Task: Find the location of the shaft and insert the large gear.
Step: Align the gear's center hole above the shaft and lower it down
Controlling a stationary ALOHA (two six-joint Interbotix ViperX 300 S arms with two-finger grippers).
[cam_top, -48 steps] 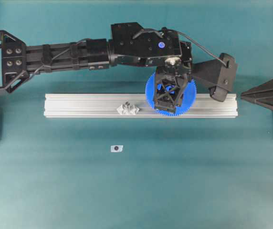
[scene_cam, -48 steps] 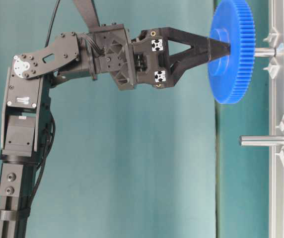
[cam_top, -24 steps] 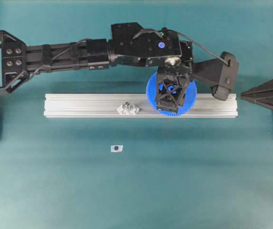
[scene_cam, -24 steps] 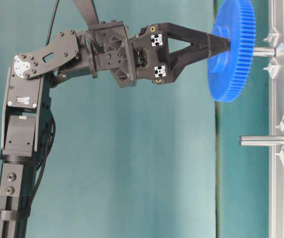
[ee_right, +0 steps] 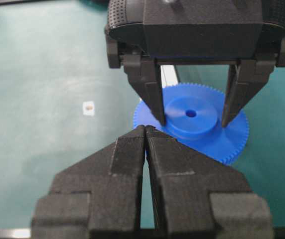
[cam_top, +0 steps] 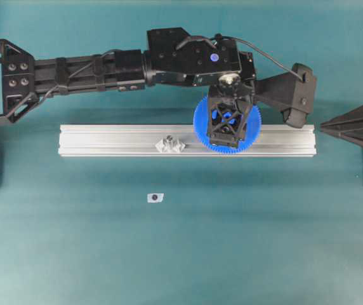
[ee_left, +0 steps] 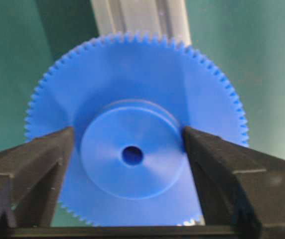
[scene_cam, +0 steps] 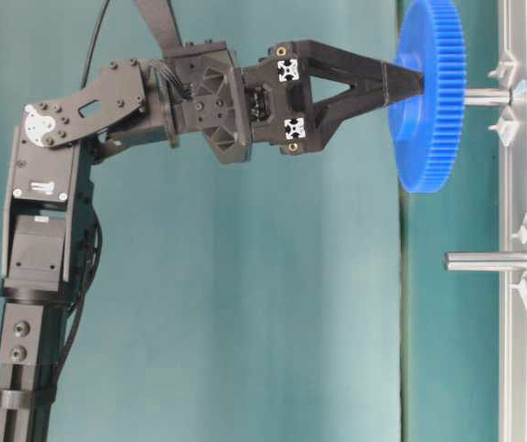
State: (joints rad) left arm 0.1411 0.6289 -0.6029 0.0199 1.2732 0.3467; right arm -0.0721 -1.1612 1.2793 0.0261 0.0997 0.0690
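The left gripper [ee_left: 132, 154] stood released, fingers [ee_left: 38, 164] flanking the hub of the gear [ee_left: 132, 124] with slim gaps. The gear sat on the shaft [scene_cam: 486, 95] above the rail [cam_top: 118, 140]. The right gripper [ee_right: 145, 130] was clenched, empty

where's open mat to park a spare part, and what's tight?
Free: the mat below the aluminium rail, apart from the small white tag; also the mat above the left arm. Tight: the rail's right end, where the left gripper and large gear sit.
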